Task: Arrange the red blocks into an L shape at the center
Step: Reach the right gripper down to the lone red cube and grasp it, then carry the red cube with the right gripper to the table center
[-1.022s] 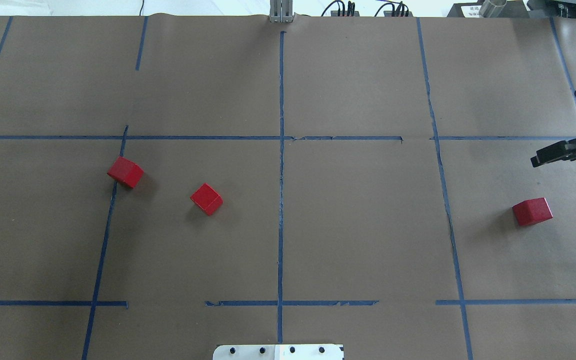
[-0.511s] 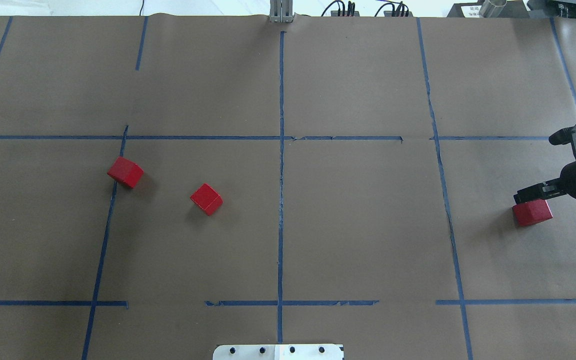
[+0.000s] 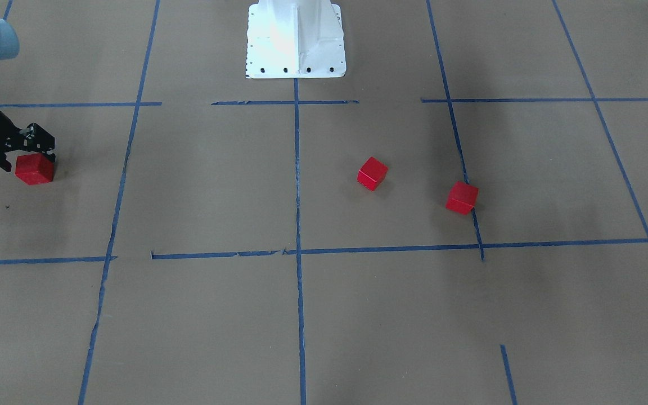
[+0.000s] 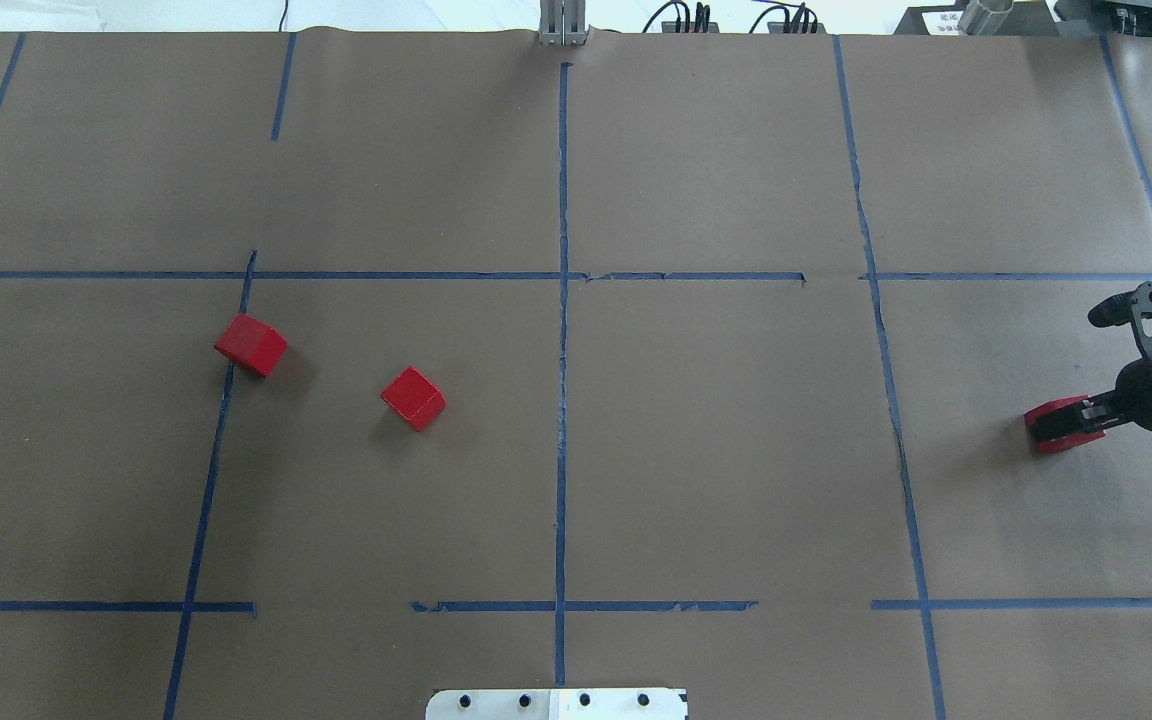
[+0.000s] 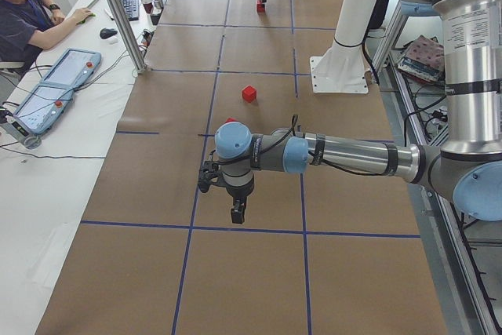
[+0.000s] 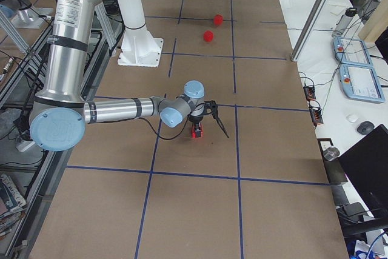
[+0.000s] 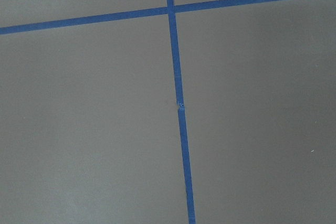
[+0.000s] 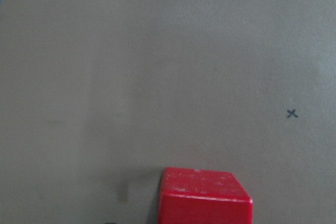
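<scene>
1. Three red blocks are seen as small, plain, matte cubes. With the clock face laid on the overhead view and 12 o'clock away from the robot, two of them lie at 9 o'clock from the center (image 4: 696, 430): the nearer block (image 4: 413, 398) is turned cornerwise, and the farther block (image 4: 251, 344) sits at a blue tape stripe (image 4: 221, 420).
2. The third block (image 3: 34, 170) is found well apart at 3 o'clock, resting on the brown paper.
3. The right gripper (image 3: 27, 158) is lowered around this third block. Its jaws are spread wide on either side of the cube and are not closed on it.
4. Another tape stripe (image 4: 886, 400) runs between that block and the center.
5. The left gripper (image 5: 236, 211) is held above the paper beyond the 9 o'clock blocks. Whether it is spread or closed cannot be told.
6. A white base plate (image 3: 296, 39) is set at 6 o'clock, and a person (image 5: 31, 13) is seated at a side desk.
</scene>
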Tool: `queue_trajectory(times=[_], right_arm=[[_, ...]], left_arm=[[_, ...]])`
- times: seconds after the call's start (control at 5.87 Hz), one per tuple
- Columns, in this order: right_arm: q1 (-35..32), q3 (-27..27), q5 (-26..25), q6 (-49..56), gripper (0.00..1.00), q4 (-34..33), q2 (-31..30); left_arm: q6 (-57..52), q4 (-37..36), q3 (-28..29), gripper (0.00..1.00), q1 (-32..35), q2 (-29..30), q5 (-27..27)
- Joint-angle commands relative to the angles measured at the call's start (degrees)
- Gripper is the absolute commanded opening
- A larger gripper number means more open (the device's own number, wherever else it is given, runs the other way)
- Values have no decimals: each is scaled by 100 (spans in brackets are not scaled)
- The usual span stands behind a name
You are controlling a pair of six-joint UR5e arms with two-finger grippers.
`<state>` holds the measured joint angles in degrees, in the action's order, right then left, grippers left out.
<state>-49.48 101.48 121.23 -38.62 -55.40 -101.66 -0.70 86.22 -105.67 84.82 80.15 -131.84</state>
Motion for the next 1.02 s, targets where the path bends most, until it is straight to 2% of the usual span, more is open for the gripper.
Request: queue_trajectory(times=[0.0, 0.17, 0.34, 0.51, 0.68, 0.85], right_arm=[[70, -32, -12, 13, 35, -41, 49], [70, 99, 23, -5, 12, -41, 76], [70, 291, 41, -66, 6, -250, 311], [61, 546, 32, -84, 6, -1322, 1088], [139, 557, 15, -276, 7, -2525, 2235], [523, 513, -38, -756, 9, -3433, 3204]], left_arm=[[0, 0, 3, 100, 0, 0, 0], [-9, 9, -6, 100, 0, 0, 0], [-9, 9, 2, 100, 0, 0, 0], [0, 9, 3, 100, 0, -9, 0], [0, 18, 3, 100, 0, 0, -9], [-9, 26, -6, 100, 0, 0, -9]])
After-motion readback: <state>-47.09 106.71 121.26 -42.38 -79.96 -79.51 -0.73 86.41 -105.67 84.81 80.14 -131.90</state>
